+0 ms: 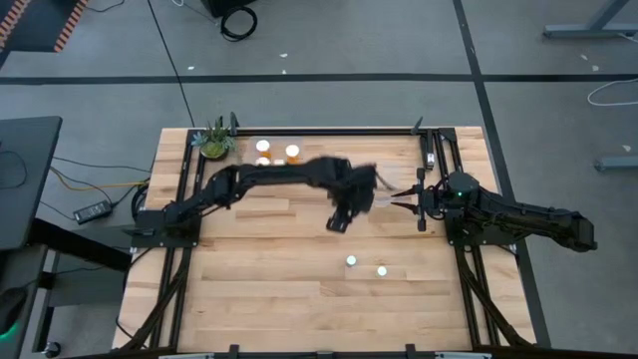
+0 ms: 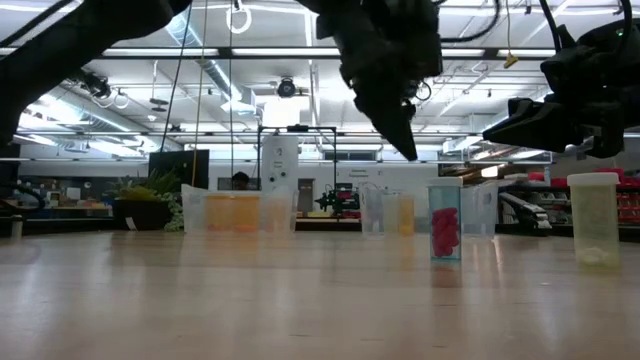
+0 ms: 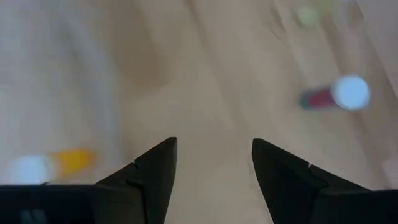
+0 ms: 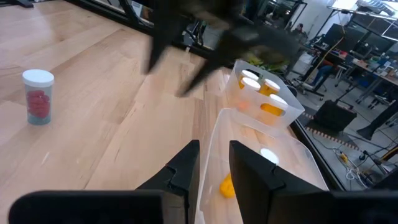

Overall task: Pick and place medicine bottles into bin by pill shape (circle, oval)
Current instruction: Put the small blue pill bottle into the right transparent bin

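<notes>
Pale striped wooden table (image 1: 299,289), white-capped bottle (image 4: 38,96) of red pills, orange-bodied bottles (image 1: 292,154), black arms (image 1: 269,179)

Potted plant (image 1: 213,141) — table corner (image 1: 171,135)

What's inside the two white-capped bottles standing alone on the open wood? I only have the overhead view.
Observer: The low view shows that one is a clear cylindrical bottle holding pink-red pills.
Operator: And the other one?
Observer: It's a pale clear bottle, with what looks like a few whitish pills at its bottom.
Operator: Is the left hand carrying anything?
Observer: No. In the left wrist view, the left hand is open and empty.
</notes>
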`<state>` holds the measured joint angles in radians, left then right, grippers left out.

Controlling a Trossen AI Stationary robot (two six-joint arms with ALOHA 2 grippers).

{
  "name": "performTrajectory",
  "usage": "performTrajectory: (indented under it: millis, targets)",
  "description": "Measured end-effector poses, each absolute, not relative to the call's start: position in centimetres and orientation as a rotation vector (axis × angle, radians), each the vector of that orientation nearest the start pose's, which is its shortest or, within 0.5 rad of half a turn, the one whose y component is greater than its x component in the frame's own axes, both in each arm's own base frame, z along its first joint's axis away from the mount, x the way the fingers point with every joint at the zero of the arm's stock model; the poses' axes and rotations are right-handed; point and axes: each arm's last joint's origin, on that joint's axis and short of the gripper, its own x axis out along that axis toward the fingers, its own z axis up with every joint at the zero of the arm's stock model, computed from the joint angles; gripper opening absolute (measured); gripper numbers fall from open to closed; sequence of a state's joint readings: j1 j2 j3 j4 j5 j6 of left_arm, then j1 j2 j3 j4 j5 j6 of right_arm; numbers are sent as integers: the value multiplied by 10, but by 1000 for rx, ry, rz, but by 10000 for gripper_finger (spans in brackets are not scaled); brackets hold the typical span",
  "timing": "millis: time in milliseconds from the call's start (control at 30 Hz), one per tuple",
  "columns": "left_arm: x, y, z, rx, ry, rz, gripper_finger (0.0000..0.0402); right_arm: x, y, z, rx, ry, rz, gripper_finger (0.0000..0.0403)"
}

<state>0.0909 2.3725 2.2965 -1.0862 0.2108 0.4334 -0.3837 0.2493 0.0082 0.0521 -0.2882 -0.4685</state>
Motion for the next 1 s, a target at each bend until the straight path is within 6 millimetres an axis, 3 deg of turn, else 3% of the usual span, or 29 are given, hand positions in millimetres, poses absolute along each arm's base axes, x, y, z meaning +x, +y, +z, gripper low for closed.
performTrajectory:
  millis: [167, 333, 700, 1000]
  targets:
    - [492, -3, 221, 235, 1177, -428, 217, 105, -34, 150, -404, 197, -52, 93]
    - [485, -30, 205, 241, 1269, -430, 217, 105, -34, 150, -404, 197, -52, 93]
    - [486, -60, 203, 177, 1262, -302, 226, 105, -34, 150, -404, 197, -52, 93]
    - [492, -72, 198, 152, 1210, -296, 268, 105, -34, 151, -405, 196, -52, 93]
